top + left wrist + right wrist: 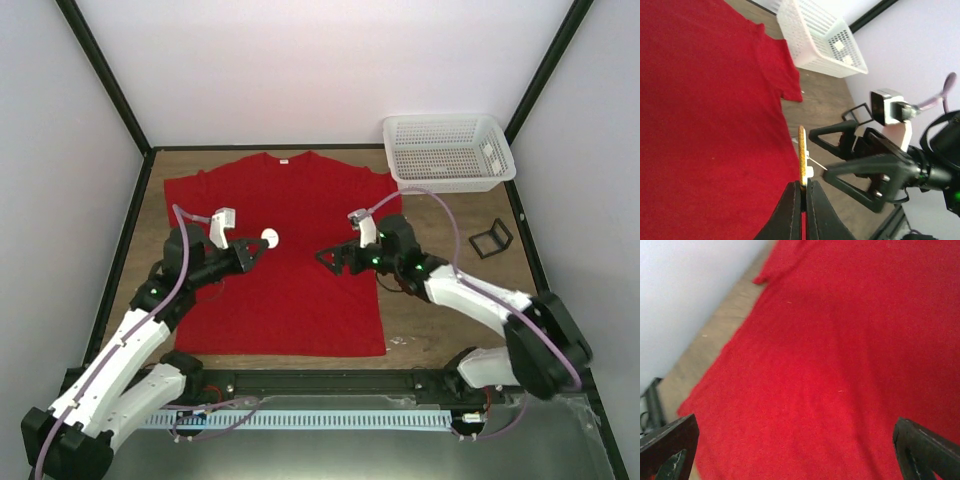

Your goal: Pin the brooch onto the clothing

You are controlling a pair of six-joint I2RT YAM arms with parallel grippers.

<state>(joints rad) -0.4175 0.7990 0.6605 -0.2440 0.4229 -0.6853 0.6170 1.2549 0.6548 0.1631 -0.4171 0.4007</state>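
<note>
Pale brooch (801,150) — clamped in left end effector (804,186).

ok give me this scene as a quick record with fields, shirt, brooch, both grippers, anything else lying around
shirt: red T-shirt, spread flat, neck toward the far side
brooch: brooch, gripped edge-on, over the shirt
left gripper: left gripper, shut on the brooch
right gripper: right gripper, open, empty, over the shirt facing the left one
basket: white mesh basket, far right corner
stand: black wire stand, right of the shirt
</note>
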